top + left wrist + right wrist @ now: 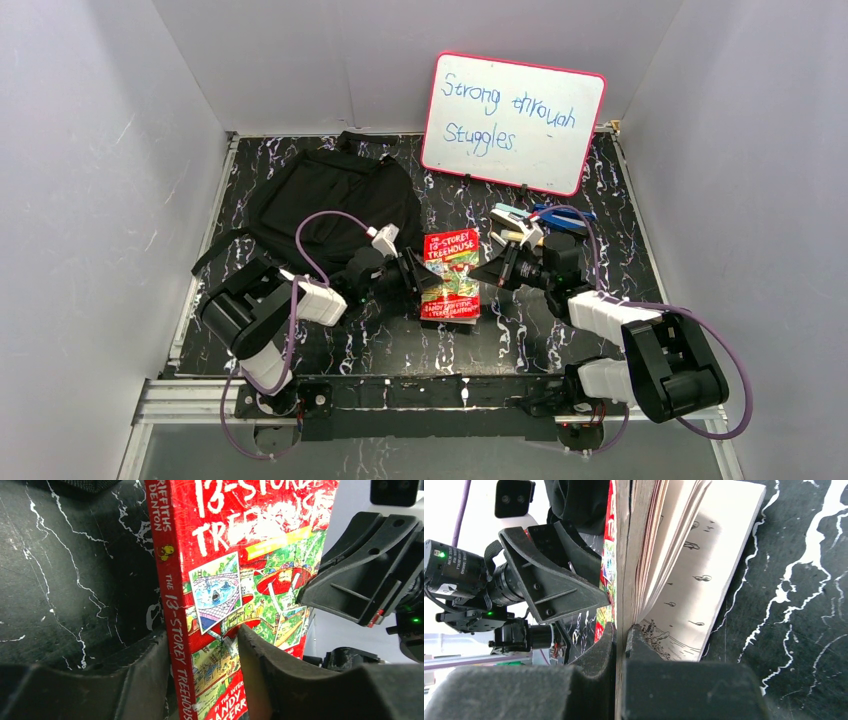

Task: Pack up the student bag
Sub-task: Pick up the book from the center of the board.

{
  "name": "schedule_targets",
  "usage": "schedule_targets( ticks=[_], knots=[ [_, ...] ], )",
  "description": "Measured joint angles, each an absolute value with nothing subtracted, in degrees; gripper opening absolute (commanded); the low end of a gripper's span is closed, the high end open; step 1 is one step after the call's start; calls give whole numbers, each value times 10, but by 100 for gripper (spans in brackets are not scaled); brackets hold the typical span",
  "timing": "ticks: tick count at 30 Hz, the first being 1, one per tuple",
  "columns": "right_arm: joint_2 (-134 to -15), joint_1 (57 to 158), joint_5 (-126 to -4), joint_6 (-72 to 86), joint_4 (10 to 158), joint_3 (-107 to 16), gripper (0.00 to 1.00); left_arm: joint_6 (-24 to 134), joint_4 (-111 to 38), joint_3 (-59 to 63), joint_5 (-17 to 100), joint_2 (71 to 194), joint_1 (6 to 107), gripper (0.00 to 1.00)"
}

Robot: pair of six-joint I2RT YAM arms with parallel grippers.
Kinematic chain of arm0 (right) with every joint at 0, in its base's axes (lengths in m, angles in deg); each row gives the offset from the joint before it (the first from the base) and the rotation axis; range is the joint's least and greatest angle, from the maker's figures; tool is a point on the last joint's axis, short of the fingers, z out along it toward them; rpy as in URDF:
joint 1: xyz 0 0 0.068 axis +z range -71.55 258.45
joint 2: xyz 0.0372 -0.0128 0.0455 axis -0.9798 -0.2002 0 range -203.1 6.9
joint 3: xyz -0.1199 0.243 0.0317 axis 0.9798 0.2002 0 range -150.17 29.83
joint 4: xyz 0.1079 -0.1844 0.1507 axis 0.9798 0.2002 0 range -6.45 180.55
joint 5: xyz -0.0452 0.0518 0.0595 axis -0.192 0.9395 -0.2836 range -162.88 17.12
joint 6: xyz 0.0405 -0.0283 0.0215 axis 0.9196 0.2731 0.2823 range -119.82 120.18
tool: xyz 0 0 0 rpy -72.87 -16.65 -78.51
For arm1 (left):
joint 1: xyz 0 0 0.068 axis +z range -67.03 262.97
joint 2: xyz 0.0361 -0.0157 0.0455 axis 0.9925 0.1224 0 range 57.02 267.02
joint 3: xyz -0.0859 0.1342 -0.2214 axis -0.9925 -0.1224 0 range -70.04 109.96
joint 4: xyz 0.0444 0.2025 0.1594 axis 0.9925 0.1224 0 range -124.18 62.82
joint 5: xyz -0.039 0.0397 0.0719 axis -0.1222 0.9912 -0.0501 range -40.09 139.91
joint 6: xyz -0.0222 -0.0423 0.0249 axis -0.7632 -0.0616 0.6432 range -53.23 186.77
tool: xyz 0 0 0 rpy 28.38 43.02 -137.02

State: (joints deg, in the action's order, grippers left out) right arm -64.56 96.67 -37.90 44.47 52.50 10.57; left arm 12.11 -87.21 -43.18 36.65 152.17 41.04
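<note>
The student bag [330,195], a soft black backpack, lies at the back left of the table. A red book, "The 13-Storey Treehouse" [452,275], stands between my two grippers at the table's middle. My left gripper [415,282] is closing on the book's spine edge [172,630], one finger [145,675] behind it and one [260,675] on the cover. My right gripper [490,270] is shut on the front cover and a block of pages [624,555]. The remaining pages [704,570] fan open toward the table.
A pink-framed whiteboard [512,120] with blue writing stands at the back right. Pens and other stationery [535,220] lie just behind my right gripper. White walls close in the table on three sides. The table [600,200] is black with white veins.
</note>
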Motion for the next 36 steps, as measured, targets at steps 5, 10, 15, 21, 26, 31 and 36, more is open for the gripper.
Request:
schedule_targets(
  ticks=[5, 10, 15, 21, 26, 31, 36],
  knots=[
    [-641, 959, -397, 431, 548, 106, 0, 115, -887, -431, 355, 1525, 418, 18],
    [-620, 959, -424, 402, 600, 102, 31, 107, -900, -431, 346, 1520, 418, 0],
    [-587, 963, -461, 359, 678, 75, 59, 120, -908, -431, 335, 1504, 415, 0],
    [-513, 963, -540, 313, 758, 45, 67, 184, -890, -432, 308, 1468, 415, 0],
    [-429, 963, -588, 268, 810, 19, 73, 269, -804, -418, 282, 1392, 415, 0],
    [-362, 963, -579, 202, 831, -27, 74, 388, -666, -354, 261, 1334, 415, 0],
    [-331, 963, -525, 141, 827, -71, 73, 509, -581, -341, 237, 1264, 416, 0]
  ],
)
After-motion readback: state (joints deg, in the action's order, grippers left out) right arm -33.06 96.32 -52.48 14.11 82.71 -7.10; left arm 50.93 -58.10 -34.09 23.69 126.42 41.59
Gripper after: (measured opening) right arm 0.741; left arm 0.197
